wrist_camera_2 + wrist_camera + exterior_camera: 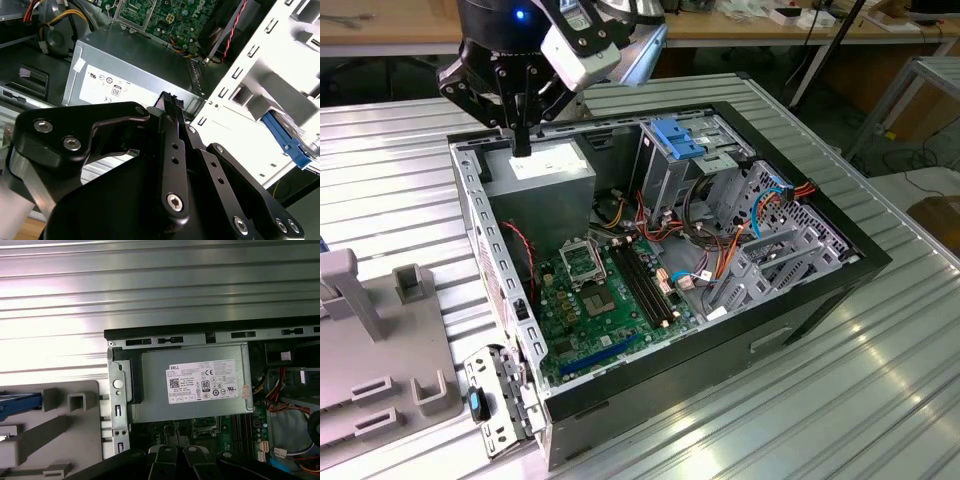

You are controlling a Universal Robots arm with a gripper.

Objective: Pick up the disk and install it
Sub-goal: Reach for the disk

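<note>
A white label [205, 381] carrying small print and certification marks lies on the grey power supply [150, 390], inside the computer case [175, 333].

Exterior view looks down at an angle over the whole open PC case [650, 385]. Both wrist views sit close above it, sharing the power supply [192, 382] [125, 75].

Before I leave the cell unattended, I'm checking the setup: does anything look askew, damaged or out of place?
Nothing stands out. The computer case lies open on the table, its cables inside, and the hand hangs shut over the power supply.
</note>
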